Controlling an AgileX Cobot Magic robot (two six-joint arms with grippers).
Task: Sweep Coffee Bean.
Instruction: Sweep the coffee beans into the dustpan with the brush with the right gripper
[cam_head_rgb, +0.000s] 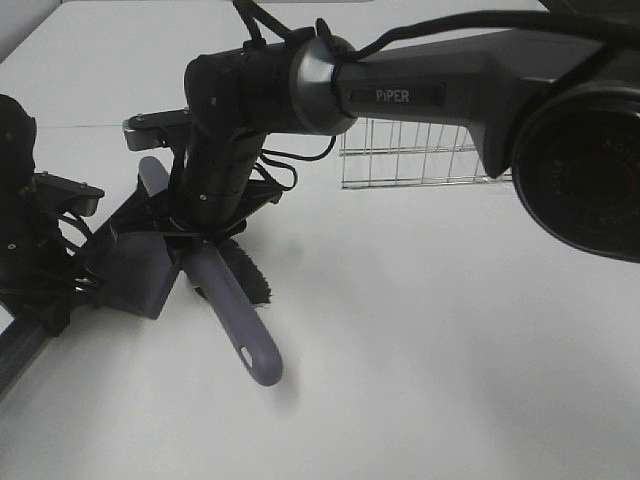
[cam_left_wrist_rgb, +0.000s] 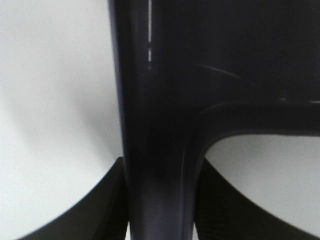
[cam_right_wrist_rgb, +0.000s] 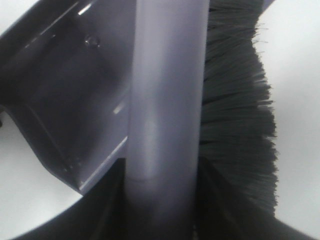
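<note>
My right gripper (cam_head_rgb: 203, 232) reaches across to the left and is shut on the lilac handle of a brush (cam_head_rgb: 238, 318). The brush's black bristles (cam_head_rgb: 250, 275) rest on the white table (cam_head_rgb: 420, 350) beside a dark grey dustpan (cam_head_rgb: 135, 272). My left gripper (cam_head_rgb: 50, 300) is shut on the dustpan's handle (cam_head_rgb: 18, 355). In the right wrist view the brush handle (cam_right_wrist_rgb: 165, 100) runs between the jaws of the right gripper (cam_right_wrist_rgb: 160, 210), with the bristles (cam_right_wrist_rgb: 235, 110) on one side and the dustpan (cam_right_wrist_rgb: 75, 90) on the other. In the left wrist view the dustpan handle (cam_left_wrist_rgb: 155, 150) fills the left gripper (cam_left_wrist_rgb: 160, 220). No coffee beans show.
A wire basket (cam_head_rgb: 410, 155) stands at the back, right of the brush. The right arm's thick link (cam_head_rgb: 440, 90) crosses the top of the exterior view and hides part of the table.
</note>
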